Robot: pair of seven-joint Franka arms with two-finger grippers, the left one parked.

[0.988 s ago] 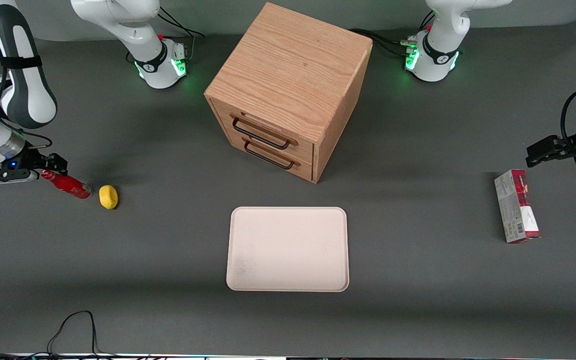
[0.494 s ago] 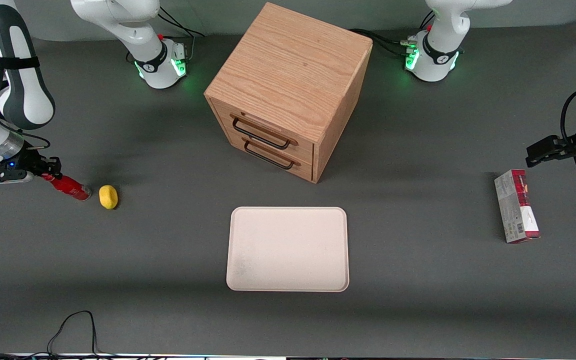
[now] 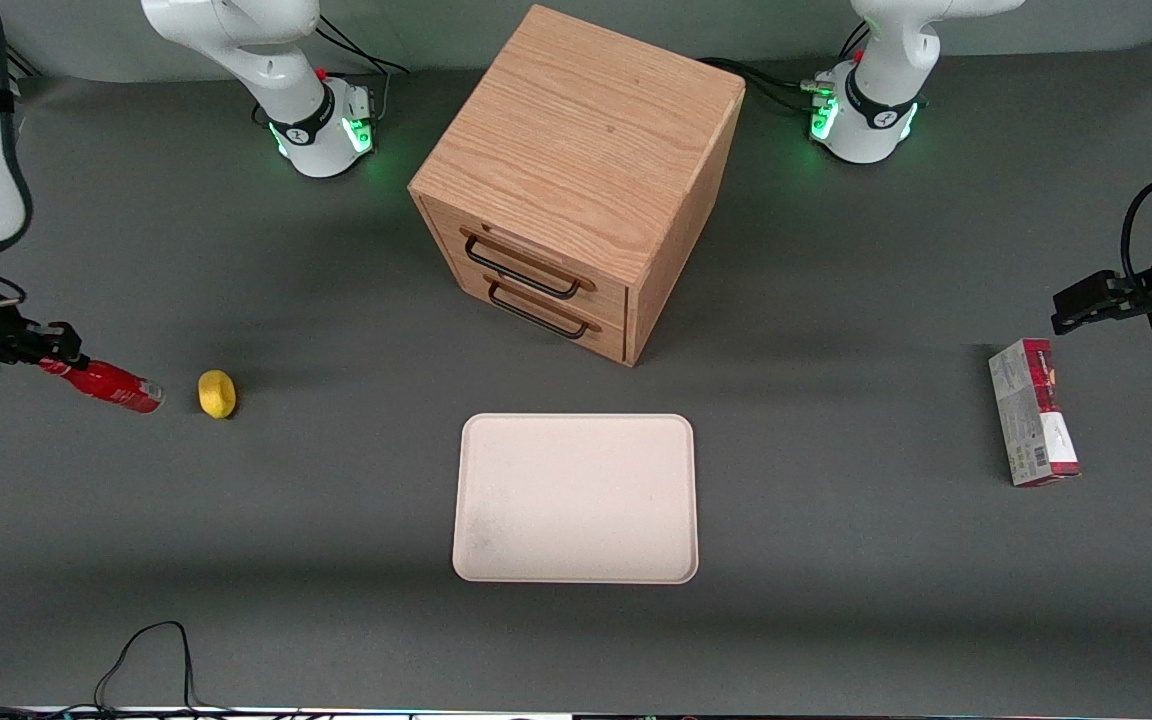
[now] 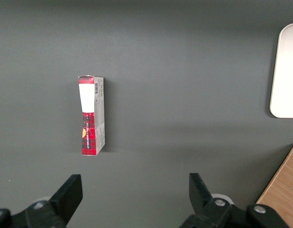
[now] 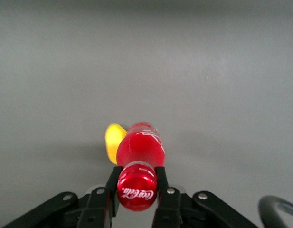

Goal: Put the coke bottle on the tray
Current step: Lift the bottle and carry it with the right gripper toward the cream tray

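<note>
Toward the working arm's end, gripper (image 5: pixel 137 192) clamped on glossy red coke bottle (image 3: pixel 104 384), neck pinched, upright.

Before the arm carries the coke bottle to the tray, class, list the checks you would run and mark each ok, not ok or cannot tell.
1. Gripper fingers clamp the coke bottle at its neck: ok.
2. Bottle clear of the table: cannot tell.
3. Yellow object apart from the bottle: ok.
4. Tray holds nothing: ok.
5. Path to the tray avoids the wooden drawer cabinet: ok.
</note>
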